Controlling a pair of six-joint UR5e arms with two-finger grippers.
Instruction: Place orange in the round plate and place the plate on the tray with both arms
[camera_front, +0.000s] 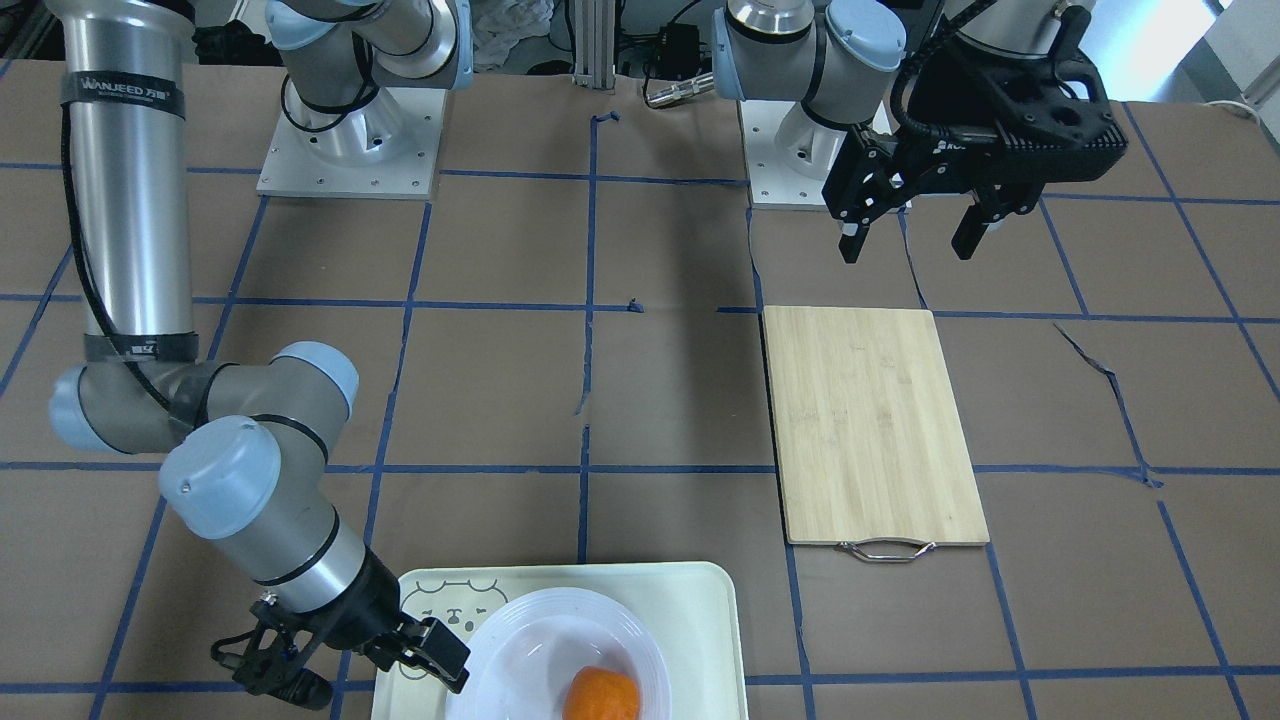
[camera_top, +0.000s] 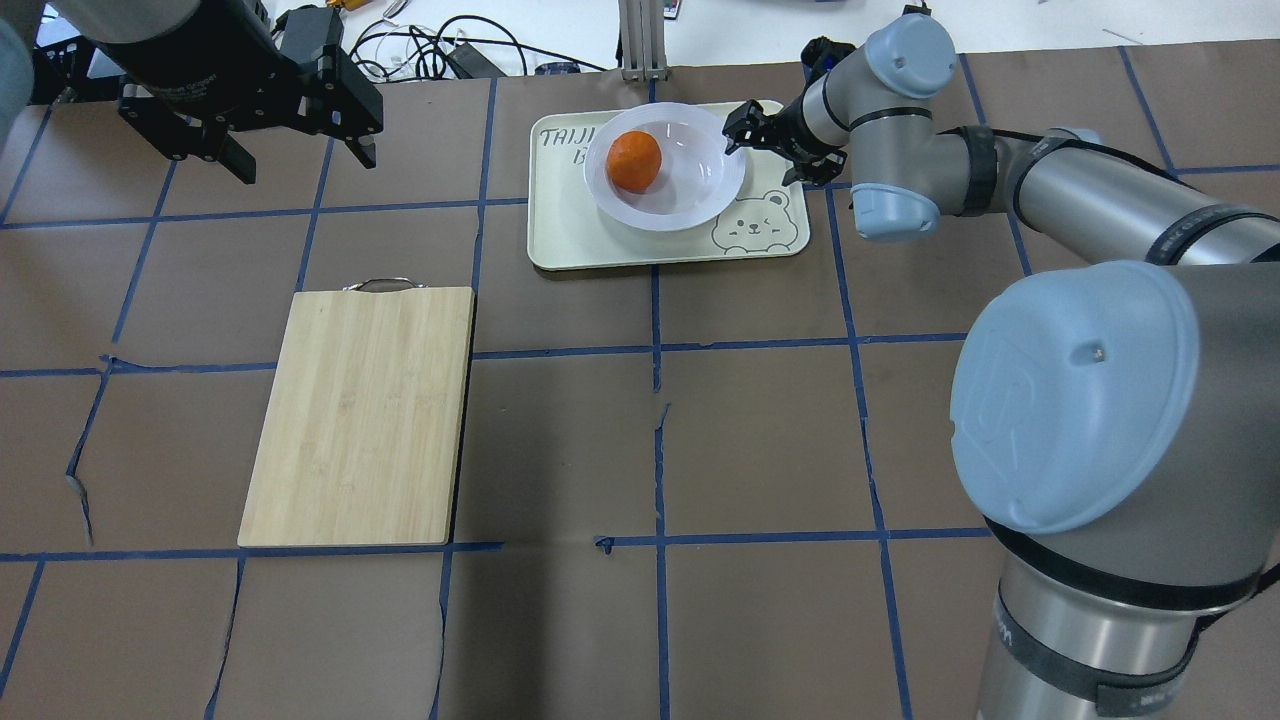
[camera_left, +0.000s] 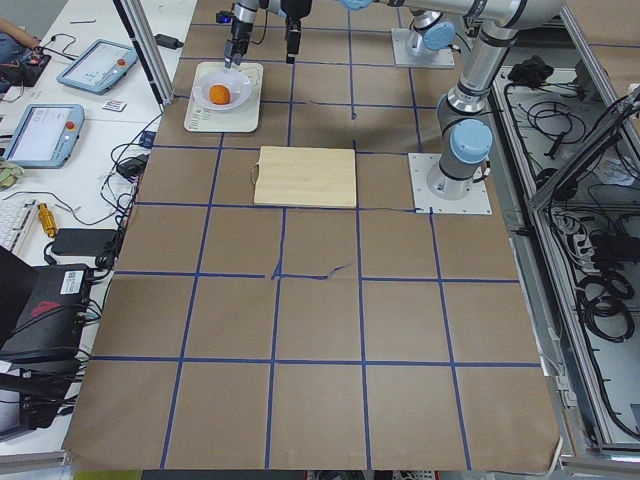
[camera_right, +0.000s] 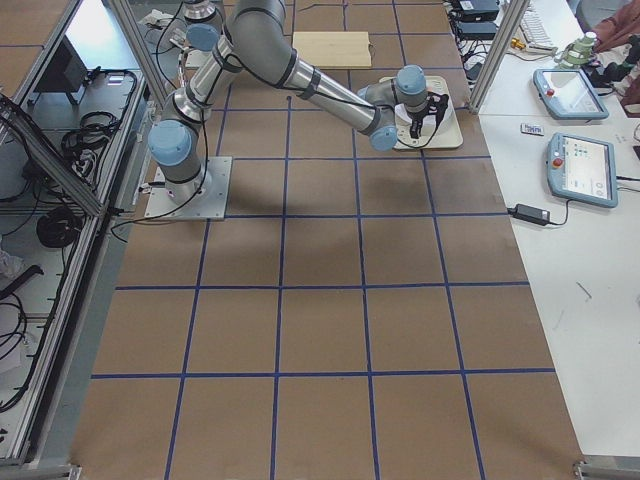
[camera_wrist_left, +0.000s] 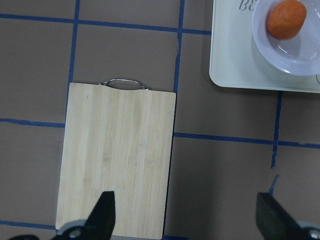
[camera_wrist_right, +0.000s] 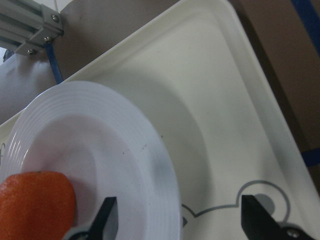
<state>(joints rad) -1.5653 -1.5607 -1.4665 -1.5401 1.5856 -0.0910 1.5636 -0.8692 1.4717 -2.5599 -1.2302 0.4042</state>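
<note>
The orange (camera_top: 634, 160) lies in the white round plate (camera_top: 690, 195), left of its centre. The plate rests on the cream-green tray (camera_top: 600, 245) with the bear face, at the table's far side. My right gripper (camera_top: 748, 128) is low at the plate's right rim and open. In the right wrist view one fingertip (camera_wrist_right: 105, 220) is over the plate (camera_wrist_right: 100, 130) and the other is over the tray (camera_wrist_right: 210, 100), with the rim between them. My left gripper (camera_top: 305, 160) hangs high at the far left, open and holding nothing.
A bamboo cutting board (camera_top: 360, 410) with a metal handle lies left of centre, below the left gripper. Brown paper with blue tape lines covers the table. Cables and a metal post sit beyond the far edge, behind the tray.
</note>
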